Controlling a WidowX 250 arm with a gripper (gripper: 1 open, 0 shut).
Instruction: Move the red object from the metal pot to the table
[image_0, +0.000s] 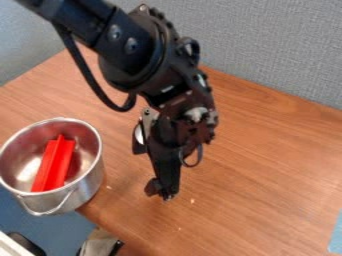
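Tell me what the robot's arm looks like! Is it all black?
Mostly, yes. The arm is thick, black and bumpy, made of chunky rounded pieces joined together. A black cable loops along its side. Near the wrist there are small reddish and silvery parts showing. At the end sits the tool, dark and narrow, tapering like a beak.

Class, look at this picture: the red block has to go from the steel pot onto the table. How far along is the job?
Done: nothing yet; the red object lies inside the metal pot. In hand: the gripper points down at bare table right of the pot, holding nothing. Left: reach into the pot, grasp the block, lift it out, set it on the wood.
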